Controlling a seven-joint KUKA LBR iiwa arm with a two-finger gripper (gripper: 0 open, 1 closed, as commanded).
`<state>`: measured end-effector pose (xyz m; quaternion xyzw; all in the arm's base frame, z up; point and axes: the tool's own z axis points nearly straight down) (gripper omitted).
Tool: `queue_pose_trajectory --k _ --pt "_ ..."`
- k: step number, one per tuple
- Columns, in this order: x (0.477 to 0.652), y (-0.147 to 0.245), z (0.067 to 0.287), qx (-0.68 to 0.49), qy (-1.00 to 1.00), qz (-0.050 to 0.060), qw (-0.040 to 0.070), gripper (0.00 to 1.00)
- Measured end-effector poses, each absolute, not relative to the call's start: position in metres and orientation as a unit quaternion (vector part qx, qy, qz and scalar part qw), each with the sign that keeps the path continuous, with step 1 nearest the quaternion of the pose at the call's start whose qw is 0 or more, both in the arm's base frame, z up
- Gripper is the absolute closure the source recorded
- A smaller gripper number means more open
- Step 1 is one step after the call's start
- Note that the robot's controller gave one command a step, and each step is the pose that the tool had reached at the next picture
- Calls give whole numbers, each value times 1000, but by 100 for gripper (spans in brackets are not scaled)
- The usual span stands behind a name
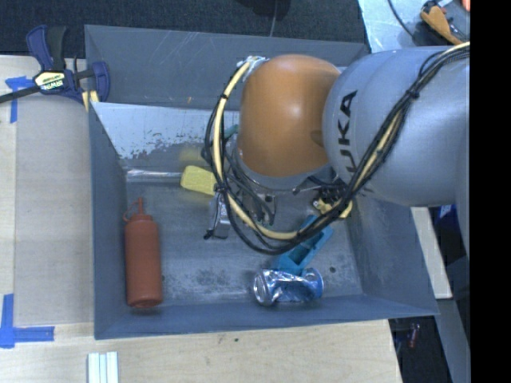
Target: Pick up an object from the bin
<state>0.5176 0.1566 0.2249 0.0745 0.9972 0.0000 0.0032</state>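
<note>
hanging nr yellow block (197, 180), bin (110, 238) ctr: wrist (286, 118)

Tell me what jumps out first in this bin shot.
The arm with its orange cover dominates, reaching in from the right over the middle of the bin. A red-brown squeeze bottle lies along the left side, and a crushed blue-and-silver can sits near the bin's lower edge, a blue piece just above it. A yellow thing peeks out beside the tool.
</note>
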Motion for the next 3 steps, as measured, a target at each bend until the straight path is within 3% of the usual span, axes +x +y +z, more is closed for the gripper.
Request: queue_pose_trajectory --k 2,3 --pt "520 156 226 39 999 0 3 100" --pt "531 168 217 -195 981 0 7 100"
